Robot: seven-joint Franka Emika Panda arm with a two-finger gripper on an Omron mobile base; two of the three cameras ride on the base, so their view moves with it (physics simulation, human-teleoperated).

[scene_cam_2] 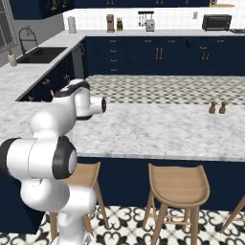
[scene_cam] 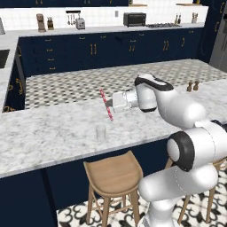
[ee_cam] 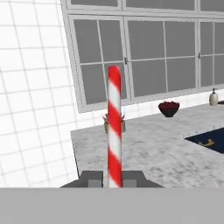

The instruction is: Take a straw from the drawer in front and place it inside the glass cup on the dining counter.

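The gripper [scene_cam: 109,103] was clamped on the straw [scene_cam: 106,103], which stood tilted in the air above the dining counter [scene_cam: 53,133], just behind and slightly right of the glass cup [scene_cam: 101,131]. The glass cup sat upright on the marble with nothing visible inside it. In the hand view the striped straw [ee_cam: 114,127] rose between the fingertips [ee_cam: 129,180].

Straw [scene_cam: 106,104] red-pink w/ white stripes, glass cup [scene_cam: 101,131] clear, worktop [scene_cam: 53,133] white-grey veined marble, stool [scene_cam: 113,174] tan wood, floor [scene_cam: 71,86] b&w patterned tile.
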